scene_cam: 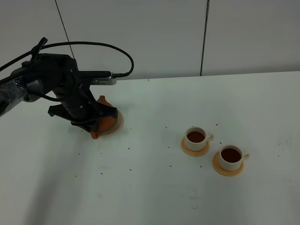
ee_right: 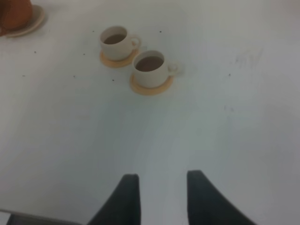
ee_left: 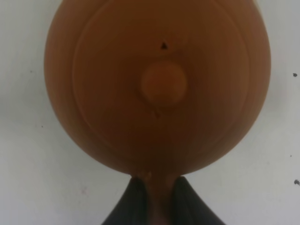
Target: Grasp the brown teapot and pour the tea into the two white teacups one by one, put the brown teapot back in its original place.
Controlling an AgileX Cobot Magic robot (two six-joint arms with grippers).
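The brown teapot [scene_cam: 107, 120] is over the pale saucer [scene_cam: 119, 123] at the left of the table; whether it touches the saucer I cannot tell. The left wrist view shows its lid knob [ee_left: 164, 83] from above. My left gripper [ee_left: 159, 206] is shut on the teapot's handle, and its arm [scene_cam: 70, 93] hides much of the pot from above. The two white teacups [scene_cam: 196, 137] [scene_cam: 231, 156] stand on orange coasters at the right, each holding dark tea [scene_cam: 195, 136]. My right gripper [ee_right: 161, 197] hangs open and empty over bare table, well short of the cups [ee_right: 116, 41] [ee_right: 150, 69].
An orange coaster [scene_cam: 195, 149] lies under the nearer-left cup and another [scene_cam: 227, 168] under the other. Small dark specks dot the white table [scene_cam: 140, 187]. A black cable [scene_cam: 93, 46] loops above the left arm. The teapot and saucer [ee_right: 33, 24] show at the corner of the right wrist view.
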